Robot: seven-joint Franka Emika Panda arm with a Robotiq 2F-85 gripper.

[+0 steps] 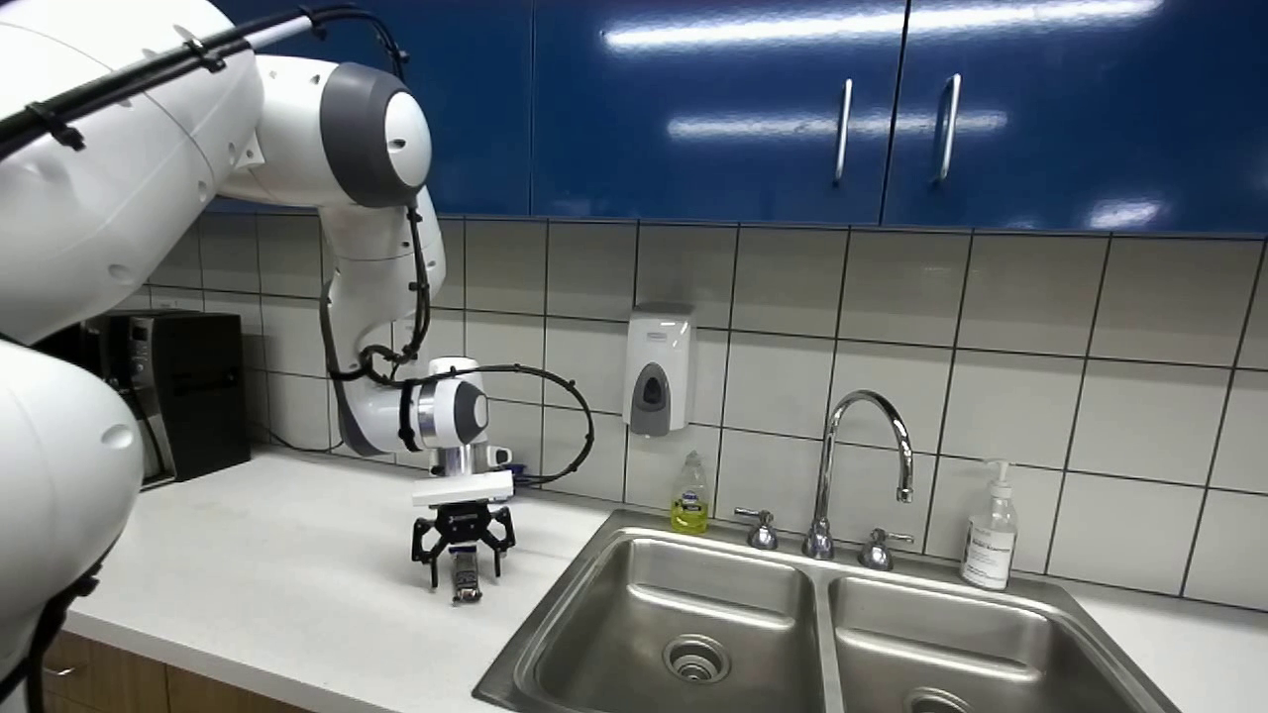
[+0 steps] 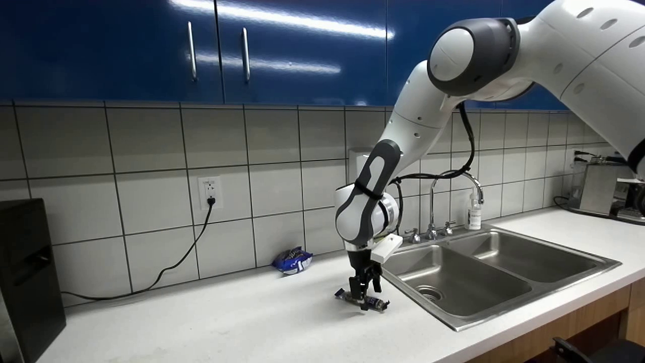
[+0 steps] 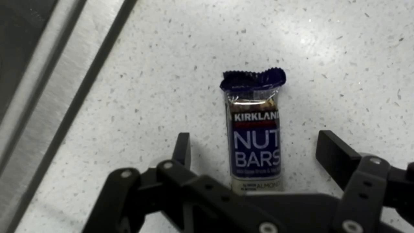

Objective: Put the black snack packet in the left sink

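Note:
The black snack packet is a small dark nut bar wrapper with pale lettering. It lies flat on the white counter and shows in both exterior views and in the wrist view. My gripper points down over it; it also shows in an exterior view and the wrist view. The jaws are open, one finger on each side of the packet, with gaps on both sides. The packet's near end is hidden behind the gripper in the wrist view. The left sink lies beside the packet.
The sink's raised steel rim stands between counter and basin. A faucet, a yellow soap bottle and a pump bottle stand behind the basins. A blue bag lies by the wall. A black appliance stands farther off.

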